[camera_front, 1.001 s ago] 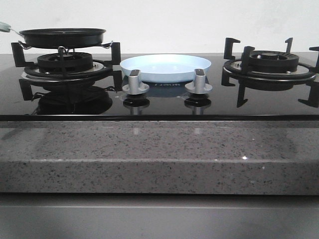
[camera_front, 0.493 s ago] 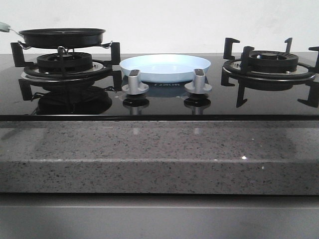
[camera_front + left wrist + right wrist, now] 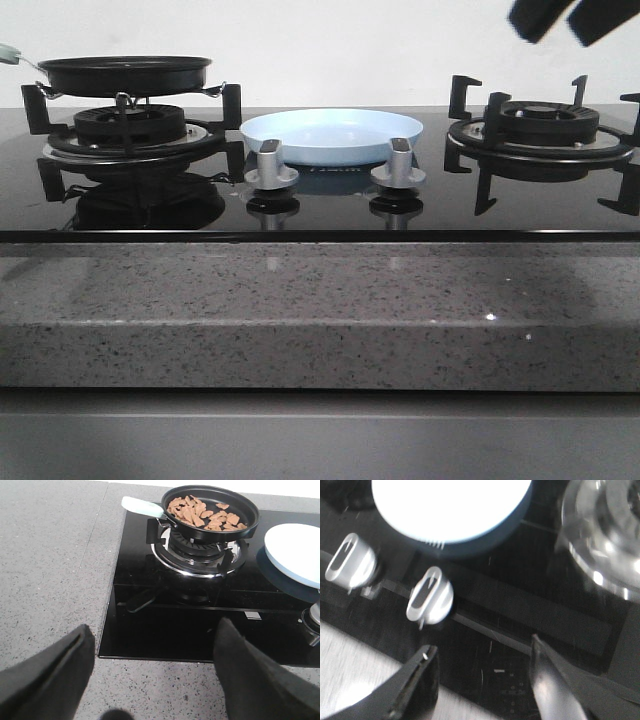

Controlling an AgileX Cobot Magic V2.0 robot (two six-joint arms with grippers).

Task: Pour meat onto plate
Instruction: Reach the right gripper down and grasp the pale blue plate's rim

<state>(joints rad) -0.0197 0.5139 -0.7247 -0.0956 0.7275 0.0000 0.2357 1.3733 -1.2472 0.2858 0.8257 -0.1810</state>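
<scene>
Your meat (image 3: 206,514) sits heaped in black frying pan (image 3: 212,511) on left burner (image 3: 200,550). Your plate (image 3: 333,135) lies bare on glass hob (image 3: 320,210) between burners, just behind two silver knobs (image 3: 272,166). Your left gripper (image 3: 155,675): jaws wide apart, holding nothing, over hob's near edge. Your right gripper (image 3: 482,680): jaws apart, holding nothing, high to the right of the knobs; view blurred.

The front view sits low at counter height, facing the hob (image 3: 320,205) edge-on. The left wrist view looks down obliquely from the counter beside it; the right wrist view, blurred, seems taken from the right of the knobs (image 3: 429,596). All share the plate (image 3: 333,135).
</scene>
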